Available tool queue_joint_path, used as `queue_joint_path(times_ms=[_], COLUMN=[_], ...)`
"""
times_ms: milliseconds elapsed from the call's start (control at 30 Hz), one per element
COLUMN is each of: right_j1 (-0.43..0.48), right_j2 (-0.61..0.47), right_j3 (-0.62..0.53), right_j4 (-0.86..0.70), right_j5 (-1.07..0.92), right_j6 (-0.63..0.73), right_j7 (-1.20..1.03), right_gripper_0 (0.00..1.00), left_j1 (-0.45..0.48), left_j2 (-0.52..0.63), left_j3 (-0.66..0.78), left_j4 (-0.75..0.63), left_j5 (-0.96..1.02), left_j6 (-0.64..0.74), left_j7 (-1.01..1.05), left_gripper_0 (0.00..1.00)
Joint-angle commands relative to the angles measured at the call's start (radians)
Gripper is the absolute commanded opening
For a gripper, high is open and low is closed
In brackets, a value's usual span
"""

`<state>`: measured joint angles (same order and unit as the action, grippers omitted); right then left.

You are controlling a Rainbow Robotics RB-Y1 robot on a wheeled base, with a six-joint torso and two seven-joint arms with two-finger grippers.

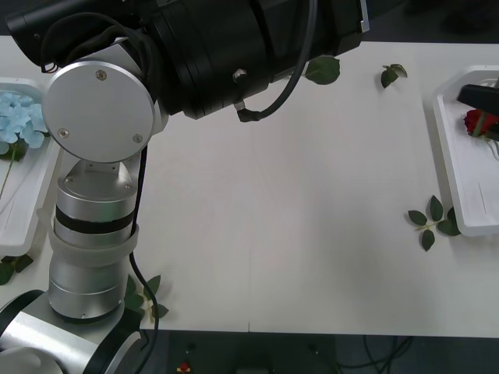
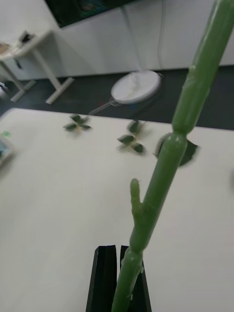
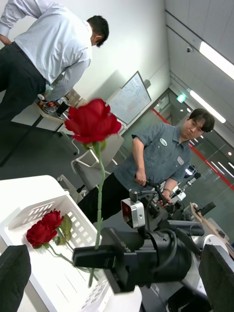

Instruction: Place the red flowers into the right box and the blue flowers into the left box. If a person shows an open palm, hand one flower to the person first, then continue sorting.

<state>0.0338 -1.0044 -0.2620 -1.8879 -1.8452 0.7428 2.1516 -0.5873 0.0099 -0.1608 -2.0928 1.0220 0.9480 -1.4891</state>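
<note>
My right gripper (image 2: 118, 251) is shut on the green stem (image 2: 165, 165) of a red flower. From the left wrist view that gripper (image 3: 92, 254) holds the rose upright, its red head (image 3: 92, 122) high above the right box (image 3: 27, 212). Two red flowers (image 3: 44, 230) lie in that box. In the front view the black right gripper (image 1: 477, 95) hangs over the right box (image 1: 468, 195), just above a red head (image 1: 479, 123). Pale-blue flowers (image 1: 19, 117) lie in the left box (image 1: 31, 222). My left gripper (image 3: 117, 258) is open and holds nothing.
Loose leaf sprigs lie on the white table: one (image 1: 433, 220) beside the right box, two at the far edge (image 1: 322, 70) (image 1: 392, 74), and others near the front left (image 1: 144, 296). My left arm's big joint (image 1: 100, 113) blocks the left part of the front view.
</note>
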Motion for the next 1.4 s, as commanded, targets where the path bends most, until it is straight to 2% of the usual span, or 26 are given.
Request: queue_joint_path(times_ms=[33,267,633,767,1133,1400], right_j1=[0.109,0.130,0.090,0.009,-0.310,-0.419], right_j2=[-0.141,-0.241,-0.295,-0.293,-0.232,-0.203], right_j3=[-0.083,-0.059,0.040,0.129,0.374,0.498], right_j4=[0.090,0.294,0.489,0.567,0.822,0.928], right_j5=[0.096,0.264,0.471,0.541,0.636,0.664], right_j6=[-0.008,-0.008,-0.008,-0.006,-0.019,-0.085], right_j7=[-0.093,-0.127,-0.173,-0.194,-0.230,-0.242], right_gripper_0=[0.00,0.00,0.00,0.00,0.00,0.00], left_j1=[-0.048,-0.048,-0.048,-0.048,-0.048,-0.048], left_j2=[0.021,0.021,0.021,0.021,0.021,0.021], left_j3=[-0.008,-0.008,-0.008,-0.008,-0.008,-0.008], left_j4=[-0.015,-0.015,-0.015,-0.015,-0.015,-0.015], left_j5=[0.012,0.012,0.012,0.012,0.012,0.012], left_j6=[-0.014,-0.014,-0.014,-0.014,-0.014,-0.014], left_j7=[-0.045,-0.045,-0.045,-0.045,-0.045,-0.045], left_gripper_0=[1.00,1.00,1.00,1.00,1.00,1.00])
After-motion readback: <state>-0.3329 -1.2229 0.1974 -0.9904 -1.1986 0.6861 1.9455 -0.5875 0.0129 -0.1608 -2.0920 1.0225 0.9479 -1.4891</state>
